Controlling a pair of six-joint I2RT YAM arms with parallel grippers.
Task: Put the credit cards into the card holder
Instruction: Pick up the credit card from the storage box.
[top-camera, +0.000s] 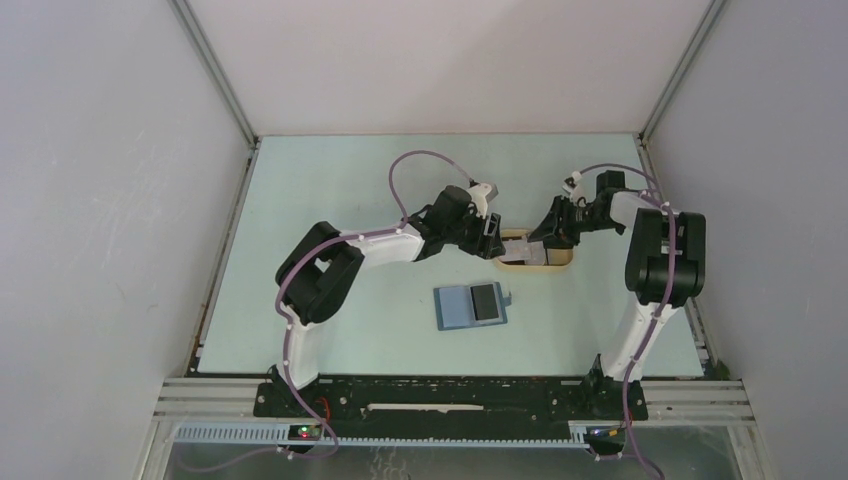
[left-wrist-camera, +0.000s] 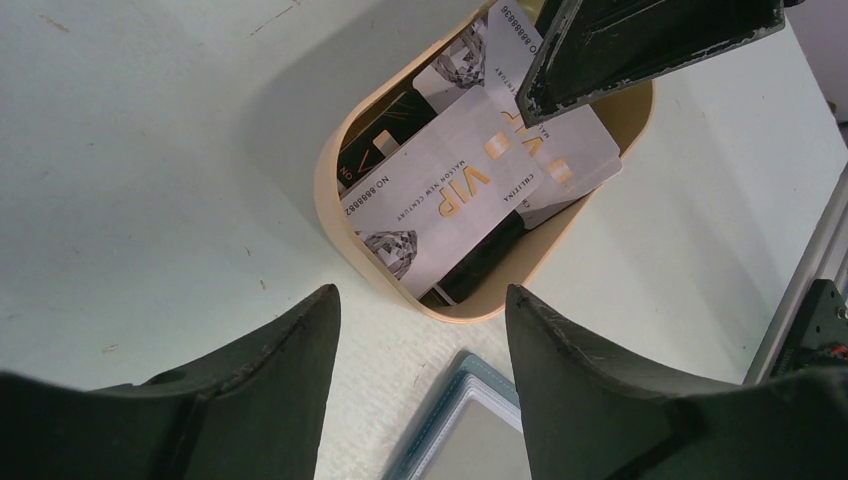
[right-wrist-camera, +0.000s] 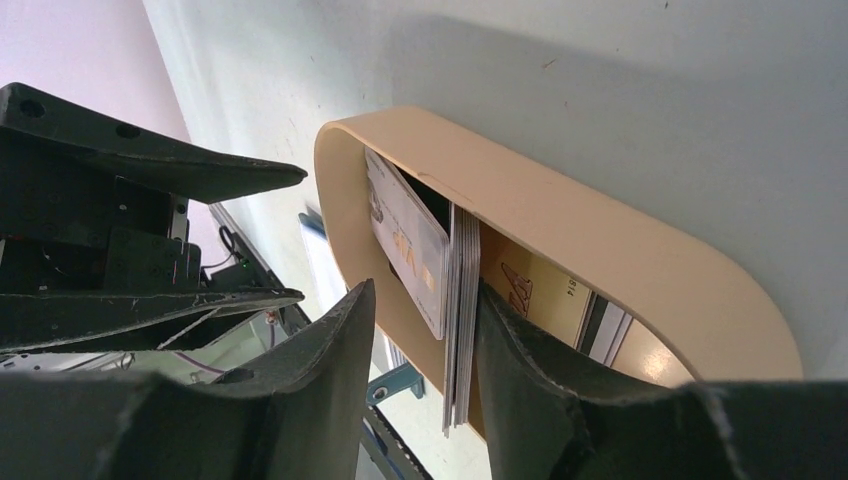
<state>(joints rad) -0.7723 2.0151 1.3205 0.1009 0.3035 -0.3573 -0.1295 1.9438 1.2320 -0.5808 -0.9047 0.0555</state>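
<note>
Credit cards (left-wrist-camera: 450, 195) in the beige tray (left-wrist-camera: 330, 205) read "VIP" and "NO 8888882".

The left arm (top-camera: 330, 272) and the right arm (top-camera: 655, 300) share one build: smooth white link shells joined by bulky, rounded black joint housings. A thin purple cable (top-camera: 391, 185) runs along each arm in loose loops. A small white module (top-camera: 484, 192) sits near each wrist. The fingers (left-wrist-camera: 590, 385) are matte black tapering wedges with scuffed, chipped edges.
</note>
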